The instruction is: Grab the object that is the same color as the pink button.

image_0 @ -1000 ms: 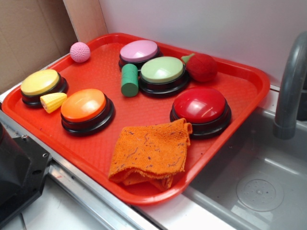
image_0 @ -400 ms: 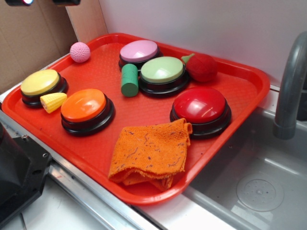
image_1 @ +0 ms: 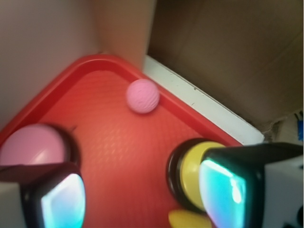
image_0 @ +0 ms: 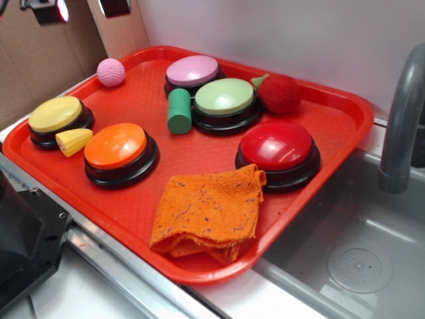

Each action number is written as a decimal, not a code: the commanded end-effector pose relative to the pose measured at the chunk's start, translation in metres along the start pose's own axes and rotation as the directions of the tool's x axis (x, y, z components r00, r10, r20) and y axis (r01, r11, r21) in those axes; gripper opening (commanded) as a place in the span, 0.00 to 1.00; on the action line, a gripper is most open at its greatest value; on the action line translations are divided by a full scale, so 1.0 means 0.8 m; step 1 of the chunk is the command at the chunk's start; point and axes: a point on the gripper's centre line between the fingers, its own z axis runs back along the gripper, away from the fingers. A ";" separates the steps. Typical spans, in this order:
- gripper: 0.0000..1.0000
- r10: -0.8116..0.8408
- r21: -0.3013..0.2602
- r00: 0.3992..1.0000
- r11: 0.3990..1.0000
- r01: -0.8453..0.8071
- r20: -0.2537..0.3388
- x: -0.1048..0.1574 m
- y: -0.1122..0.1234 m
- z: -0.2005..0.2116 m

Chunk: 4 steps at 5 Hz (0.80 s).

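Observation:
The small pink dimpled ball [image_0: 111, 72] lies in the red tray's [image_0: 199, 143] far left corner, apart from everything else. In the wrist view the ball [image_1: 142, 96] sits ahead of the jaws on the tray [image_1: 123, 142]. The pink button [image_0: 192, 70] stands at the tray's back; at the wrist view's left edge a finger partly hides the pink button [image_1: 31, 147]. My gripper [image_0: 83, 8] hangs high above the back left corner, only its fingertips showing. The gripper [image_1: 145, 199] is open, nothing between its fingers.
Also on the tray: yellow button [image_0: 56, 114], corn piece [image_0: 73, 141], orange button [image_0: 116, 146], green cylinder [image_0: 178, 110], green button [image_0: 225, 97], red button [image_0: 277, 145], dark red plush fruit [image_0: 279, 93], orange cloth [image_0: 209, 211]. A sink [image_0: 358, 259] and faucet [image_0: 402, 119] lie right.
The gripper has come down into the exterior view at the top left; a second ago it was out of frame. Nothing on the tray has moved.

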 end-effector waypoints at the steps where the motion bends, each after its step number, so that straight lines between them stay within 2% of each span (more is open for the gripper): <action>1: 1.00 0.239 0.016 0.967 0.970 -0.241 0.092 0.052 0.016 -0.067; 2: 1.00 0.298 0.043 0.950 0.952 -0.303 0.096 0.061 0.017 -0.103; 3: 1.00 0.302 0.092 0.949 0.946 -0.309 0.087 0.068 0.018 -0.123; 4: 1.00 0.297 0.117 0.952 0.945 -0.305 0.079 0.068 0.023 -0.137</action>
